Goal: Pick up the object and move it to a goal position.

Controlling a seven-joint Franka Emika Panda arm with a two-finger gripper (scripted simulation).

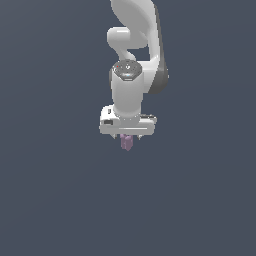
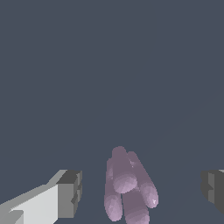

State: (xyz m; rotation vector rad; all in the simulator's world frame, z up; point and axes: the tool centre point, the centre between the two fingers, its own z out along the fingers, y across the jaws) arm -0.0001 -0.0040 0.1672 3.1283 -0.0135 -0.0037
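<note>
The object (image 1: pixel 126 142) is a small pale mauve-purple lumpy piece that pokes out just below the white gripper (image 1: pixel 127 138) in the exterior view. In the wrist view the object (image 2: pixel 124 181) shows as several elongated lobes lying between the two fingers. The gripper (image 2: pixel 141 191) is open. One grey pad (image 2: pixel 70 193) and the other pad (image 2: pixel 213 190) stand wide apart on either side of the object, with a clear gap on both sides. Neither pad touches it. The fingers themselves are mostly hidden behind the hand in the exterior view.
The white arm (image 1: pixel 131 60) rises straight above the gripper. All around is a plain dark grey-blue ground (image 1: pixel 55 190) with no other objects or edges in view.
</note>
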